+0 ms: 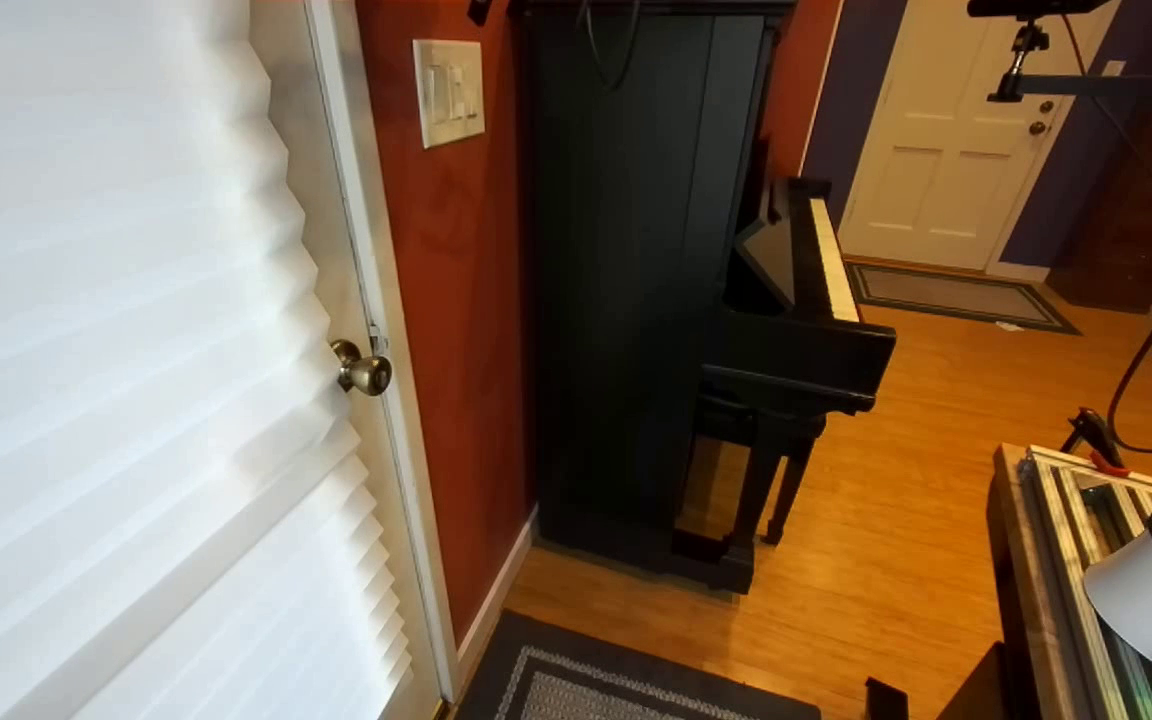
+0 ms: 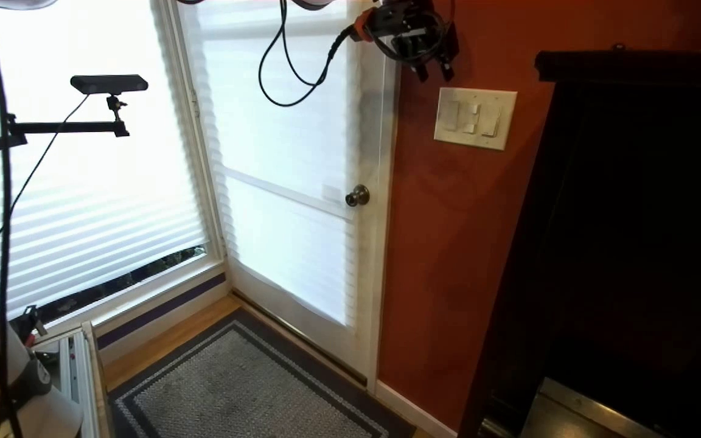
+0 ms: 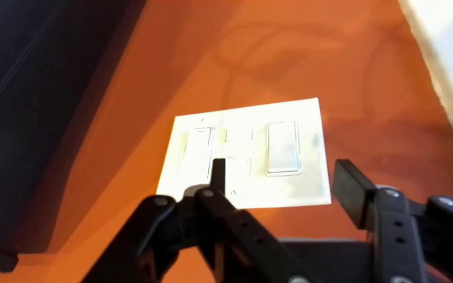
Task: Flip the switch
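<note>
We see the Robotiq gripper [image 3: 283,181] before the red wall [image 2: 442,267], its two fingers [image 3: 353,193] spread apart and released. In the wrist view one finger partly covers the three-gang light-switch plate [image 3: 258,155], and the door-side rocker switch [image 3: 283,147] shows in the gap; whether any fingertip touches, we cannot tell. The plate is mounted between the white door [image 2: 367,261], with its round doorknob [image 2: 358,196], and the black upright piano [image 1: 626,300].
</note>
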`<state>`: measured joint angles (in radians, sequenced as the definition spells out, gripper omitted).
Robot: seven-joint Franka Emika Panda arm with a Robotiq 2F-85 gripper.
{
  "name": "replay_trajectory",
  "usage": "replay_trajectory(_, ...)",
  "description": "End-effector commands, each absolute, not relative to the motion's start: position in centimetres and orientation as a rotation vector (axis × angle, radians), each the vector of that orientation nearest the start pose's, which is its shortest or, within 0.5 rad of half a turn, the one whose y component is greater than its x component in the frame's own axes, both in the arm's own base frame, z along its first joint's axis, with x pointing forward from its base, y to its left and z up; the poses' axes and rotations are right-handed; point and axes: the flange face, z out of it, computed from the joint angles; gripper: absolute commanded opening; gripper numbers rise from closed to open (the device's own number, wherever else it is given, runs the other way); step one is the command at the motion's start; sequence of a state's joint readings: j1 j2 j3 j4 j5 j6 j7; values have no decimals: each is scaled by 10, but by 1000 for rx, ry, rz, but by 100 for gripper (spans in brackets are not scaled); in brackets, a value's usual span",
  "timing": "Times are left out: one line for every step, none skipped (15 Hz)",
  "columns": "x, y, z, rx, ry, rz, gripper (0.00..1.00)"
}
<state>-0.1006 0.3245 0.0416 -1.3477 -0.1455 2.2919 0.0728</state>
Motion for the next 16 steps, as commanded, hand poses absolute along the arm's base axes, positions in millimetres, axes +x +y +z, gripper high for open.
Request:
replay_trajectory(645,-39,618,-3089,146,-903,99)
replay_trajectory(631,-37,617,-3095,169,-872,100)
replay_trajectory(618,-37,615,-3118,179,-848,100)
replay_trajectory(604,-38,613,-3130,185,-796,100)
replay_trajectory(590,-39,610,-3148,182,-757,100)
replay_trajectory(575,-41,606,-3144,202,-708,100)
replay_trajectory(560,-44,602,-3160,212,-670,100)
replay_trajectory(546,-48,597,-3180,205,-648,100)
replay_trajectory(531,-56,594,-3202,202,-642,100)
replay_trajectory(516,-63,589,-3200,195,-633,100)
replay_trajectory(501,-72,583,-3215,170,-616,100)
replay_trajectory(484,-82,577,-3213,142,-600,100)
replay_trajectory(468,-93,573,-3195,97,-588,100)
replay_trajectory(455,-107,566,-3203,61,-596,100)
replay_trajectory(445,-122,560,-3171,16,-603,100)
replay_trajectory(437,-137,552,-3157,-21,-631,100)
